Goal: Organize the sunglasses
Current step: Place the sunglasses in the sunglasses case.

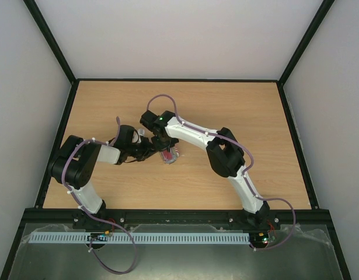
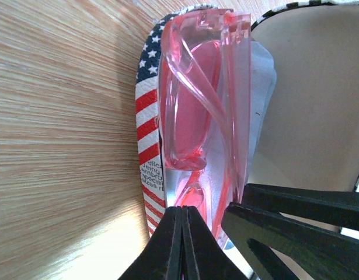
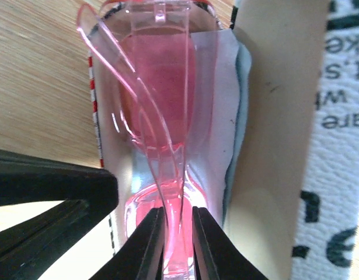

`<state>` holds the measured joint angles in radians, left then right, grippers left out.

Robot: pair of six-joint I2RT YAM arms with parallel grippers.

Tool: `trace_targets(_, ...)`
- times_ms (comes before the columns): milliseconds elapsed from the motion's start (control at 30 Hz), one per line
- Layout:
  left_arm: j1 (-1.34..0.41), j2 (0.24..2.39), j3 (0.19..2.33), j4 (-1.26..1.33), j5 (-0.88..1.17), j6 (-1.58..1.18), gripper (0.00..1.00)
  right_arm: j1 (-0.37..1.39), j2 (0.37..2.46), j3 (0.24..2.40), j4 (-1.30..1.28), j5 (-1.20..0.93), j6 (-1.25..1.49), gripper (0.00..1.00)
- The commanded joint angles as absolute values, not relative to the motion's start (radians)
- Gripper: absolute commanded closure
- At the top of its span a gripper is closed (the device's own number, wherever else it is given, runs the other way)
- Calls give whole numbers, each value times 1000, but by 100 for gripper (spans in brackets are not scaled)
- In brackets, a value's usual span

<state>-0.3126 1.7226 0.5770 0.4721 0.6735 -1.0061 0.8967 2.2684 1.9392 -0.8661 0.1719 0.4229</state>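
The sunglasses, translucent red-pink with folded temples, lie in the open flag-print case on a light blue cloth. In the top view the sunglasses sit mid-table where both arms meet. My right gripper is shut on the middle of the sunglasses, over the cloth; the case's beige lid stands open at the right. My left gripper is shut at the case's flag-printed rim, fingers pressed together. The right gripper and left gripper nearly touch.
The wooden table is bordered by a black frame and white walls. The right arm's black fingers crowd the left wrist view, and the left arm's fingers crowd the right wrist view.
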Motion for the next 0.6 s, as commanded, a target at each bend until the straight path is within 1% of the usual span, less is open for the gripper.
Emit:
trace_targets(0,-306,1706,587,455,670,-991,98,900,2298,1943,-949,243,430,85)
trace_targets(467,-306,1706,591,453,671,-990,98,900,2292,1964,-965,279,422,84)
trace_targets(567,-306,1706,593,448,672,-987,98,910,2267,1959,-944,260,411,78)
